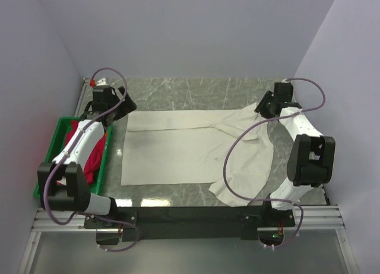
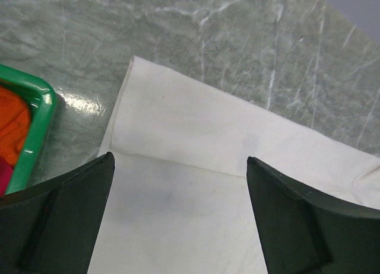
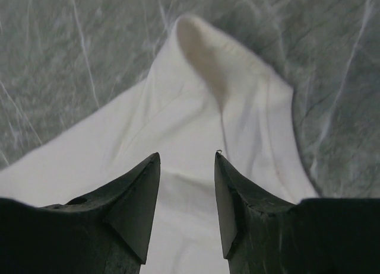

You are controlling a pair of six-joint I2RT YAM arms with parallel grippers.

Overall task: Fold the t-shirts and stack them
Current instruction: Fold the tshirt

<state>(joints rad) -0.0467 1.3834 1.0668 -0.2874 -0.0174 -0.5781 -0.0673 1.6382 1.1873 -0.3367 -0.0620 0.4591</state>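
The left gripper (image 2: 178, 161) has its two fingers wide apart and nothing is between them. It hangs over the far left corner of the cream shirt (image 1: 178, 149), and a straight crease runs across the cloth just under it. The right gripper (image 3: 187, 158) has its fingers apart too, with a narrower gap. The cloth shows in this gap but it seems to lie below the tips, not pinched. Just ahead of these fingers the shirt stands up in a small rounded hump.

The cream shirt lies in the middle of the table (image 1: 178, 87). Its left part is flat and makes a neat rectangle. Its right part is loose and wrinkled and spreads toward the near right, under the right arm's cable.

At the left edge of the table stands the green crate (image 1: 59, 128), near the shirt but apart from it. Inside it lies a red shirt (image 1: 95, 158), and the left wrist view shows an orange shirt (image 2: 12, 126) at the crate's corner. The left arm reaches over the crate.
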